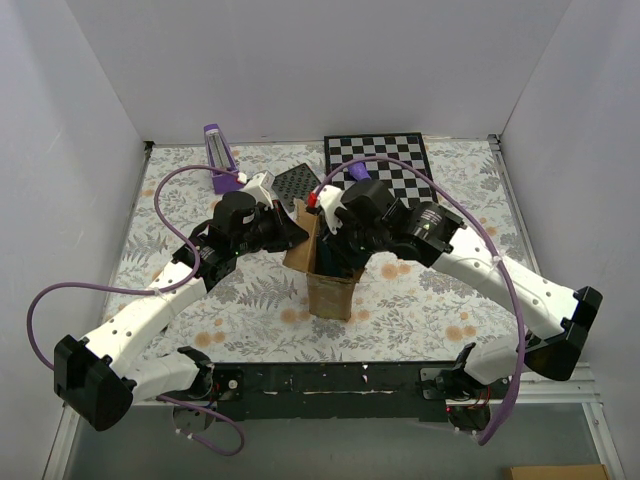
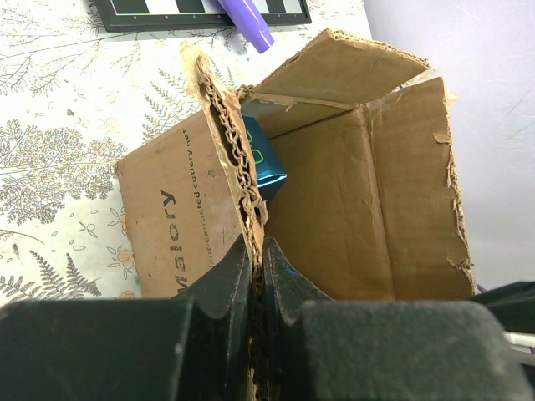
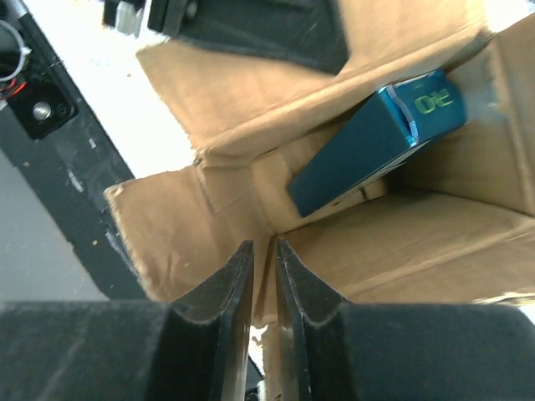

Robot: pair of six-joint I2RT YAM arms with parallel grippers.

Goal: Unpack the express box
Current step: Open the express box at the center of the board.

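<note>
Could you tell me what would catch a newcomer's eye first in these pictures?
The open express box in the centre of the overhead view stands out first. The left gripper pinches one torn flap, and a teal carton lies slanted inside the box, just ahead of the right gripper.

I count one express box (image 1: 325,275) at mid-frame, one teal carton (image 3: 368,150), one chessboard (image 1: 385,160) at the upper middle, one purple-and-white tool (image 1: 222,160) at the upper left, one dark perforated plate (image 1: 297,183), and two grippers: left gripper (image 2: 259,276), right gripper (image 3: 263,284).
</note>
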